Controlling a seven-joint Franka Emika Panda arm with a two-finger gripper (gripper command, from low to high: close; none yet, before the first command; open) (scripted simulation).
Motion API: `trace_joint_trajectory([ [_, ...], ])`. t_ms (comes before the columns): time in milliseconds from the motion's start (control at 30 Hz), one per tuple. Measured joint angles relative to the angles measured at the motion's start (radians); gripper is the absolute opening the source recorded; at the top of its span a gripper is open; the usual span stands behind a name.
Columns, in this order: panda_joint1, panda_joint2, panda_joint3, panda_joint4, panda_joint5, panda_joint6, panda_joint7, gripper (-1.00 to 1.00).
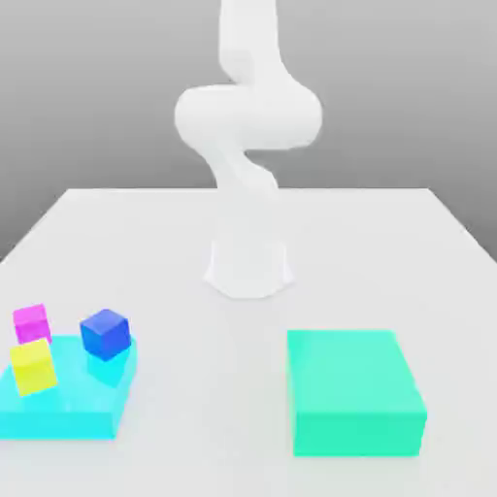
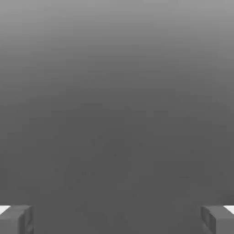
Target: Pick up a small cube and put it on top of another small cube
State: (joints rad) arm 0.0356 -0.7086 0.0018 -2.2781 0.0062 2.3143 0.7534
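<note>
Hand view: gripper (image 2: 117, 219) standing wide open, holding nothing. Exterior view: blue cube (image 1: 105, 333), yellow cube (image 1: 32, 366) sitting on cyan block (image 1: 63, 413).

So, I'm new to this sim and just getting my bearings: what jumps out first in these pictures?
The white arm rising mid-table, and the bright blocks in front. A large green block sits at the exterior view's right; at its left, a cyan slab carries blue, yellow and magenta cubes. In the hand view, the fingers stand wide apart.
</note>
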Motion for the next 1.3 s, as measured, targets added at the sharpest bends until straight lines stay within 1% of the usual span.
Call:
trace_joint_trajectory([
  [367, 0.130, 0.405, 0.039, 0.097, 0.027, 0.063, -0.206, 0.00],
  [600, 0.202, 0.659, 0.087, 0.158, 0.015, 0.103, -0.314, 0.00],
  [800, 0.264, 0.877, 0.118, 0.210, -0.026, 0.138, -0.387, 0.00],
  [1100, 0.359, 1.209, 0.157, 0.289, -0.131, 0.186, -0.468, 0.00],
  [1233, 0.388, 1.354, 0.136, 0.324, -0.165, 0.277, -0.460, 0.00],
  [1267, 0.391, 1.373, 0.133, 0.328, -0.168, 0.290, -0.459, -1.00],
  [1300, 0.391, 1.373, 0.133, 0.328, -0.168, 0.290, -0.459, -1.00],
])
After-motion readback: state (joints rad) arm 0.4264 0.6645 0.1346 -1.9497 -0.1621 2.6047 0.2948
